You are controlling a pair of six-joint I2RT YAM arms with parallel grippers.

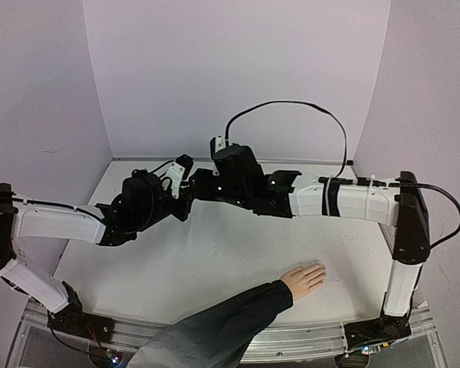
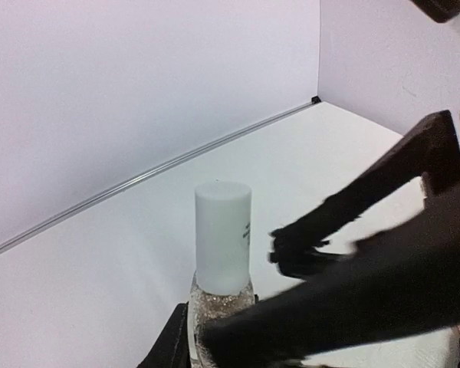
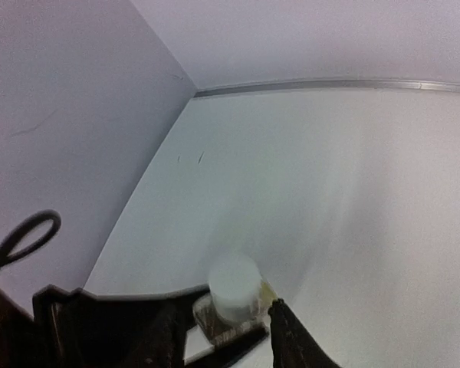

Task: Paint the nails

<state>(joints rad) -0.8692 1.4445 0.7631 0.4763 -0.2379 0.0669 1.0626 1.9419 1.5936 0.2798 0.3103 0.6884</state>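
1. The small clear glass bottle (image 2: 222,303) with a white cylindrical cap (image 2: 223,236) stands upright and serves as the landmark. It is at the far middle of the white table (image 1: 215,261), where the two arms meet.
2. The left gripper (image 2: 215,345) is clamped tight on the bottle's glass body below the cap. One black finger (image 2: 172,345) shows at the bottle's left; the other is hidden behind the blurred right arm.
3. The right gripper (image 3: 226,310) sits at the cap with its jaws parted and holds nothing. In the left wrist view its dark fingertip is just beside the cap, with a sliver of table between them.
4. The pale skin-coloured hand (image 1: 305,279) lies flat on the table, well apart from the bottle, toward the arm bases and to the right. Its long black sleeve (image 1: 222,326) runs off the near edge.
5. The nails (image 1: 320,270) are at the outstretched fingertips, which point away from the bottle toward the right arm's base. They are too small to make out.
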